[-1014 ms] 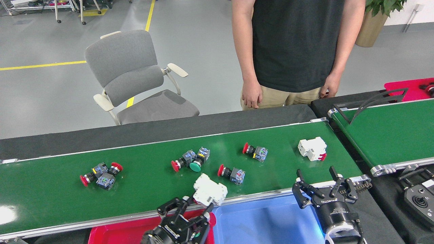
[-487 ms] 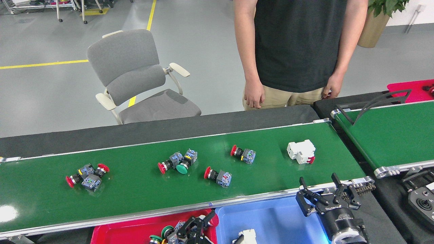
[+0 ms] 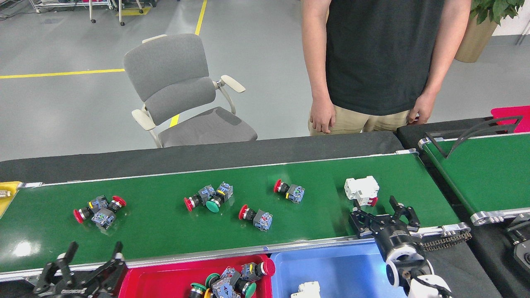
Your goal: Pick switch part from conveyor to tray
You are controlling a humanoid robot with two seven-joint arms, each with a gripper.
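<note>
No legible text, labels or numbers anywhere.

Conveyor (image 3: 165,231) belt is a dark glossy green with silver side rails, and the push-button parts on it are mostly black and blue-grey with red caps, except one with a green cap (image 3: 213,206); the switch part (image 3: 361,190) is white with a bit of red at its lower edge. Nearest the camera sit a bright red tray (image 3: 157,279) and a light blue tray (image 3: 331,269). Behind there's a grey chair (image 3: 182,91) with cream armrests, yellow lines on the grey floor (image 3: 62,107), and a person (image 3: 381,58) in a black tee and khaki trousers.
</note>
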